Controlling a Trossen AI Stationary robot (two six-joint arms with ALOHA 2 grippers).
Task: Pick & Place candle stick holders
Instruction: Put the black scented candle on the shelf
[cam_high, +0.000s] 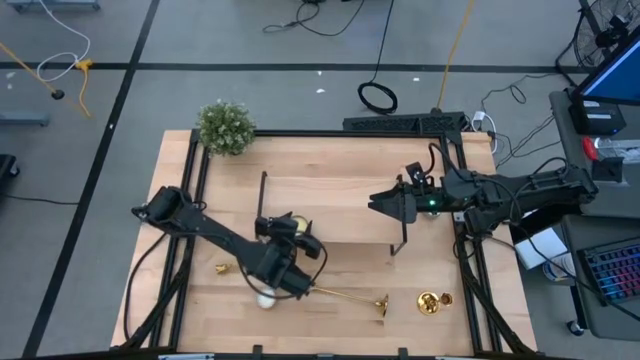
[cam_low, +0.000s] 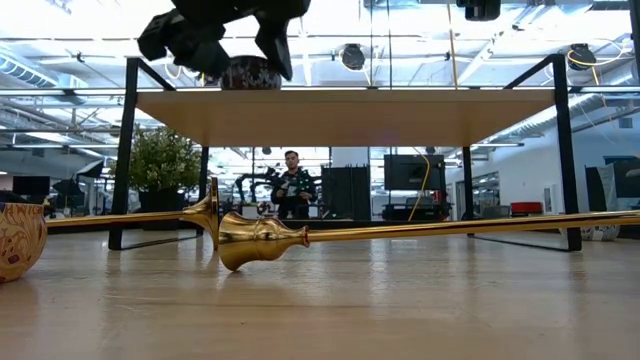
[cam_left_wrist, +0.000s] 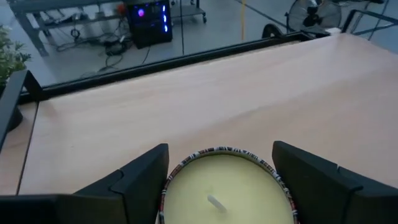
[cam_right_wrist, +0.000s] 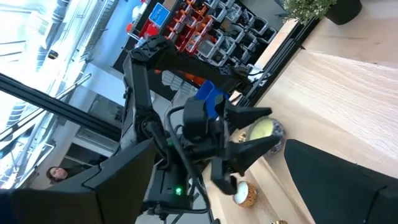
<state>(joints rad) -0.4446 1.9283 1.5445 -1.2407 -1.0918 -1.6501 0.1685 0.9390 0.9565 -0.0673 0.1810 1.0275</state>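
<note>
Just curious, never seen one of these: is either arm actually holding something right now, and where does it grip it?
Left gripper is part open around a round yellowish candle in a patterned tin, not yet closed on it. Right gripper is open, empty.

a candle (cam_left_wrist: 225, 190) sits on the shelf (cam_left_wrist: 186, 106), candlesticks (cam_high: 345, 295) below.

Yellowish candle (cam_left_wrist: 225, 190) on the wooden shelf (cam_left_wrist: 205, 93) — potted plant (cam_high: 225, 127) behind.

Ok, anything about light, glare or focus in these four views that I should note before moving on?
Low view: bright ceiling lights wash out the top, and the shiny gold metal candlestick lying on the table is sharp with glints. Left wrist view: the round yellowish candle in a patterned tin between the left gripper fingers is cut off at the frame's edge. Right wrist view: windows glare behind the other arm. High view: even light.
</note>
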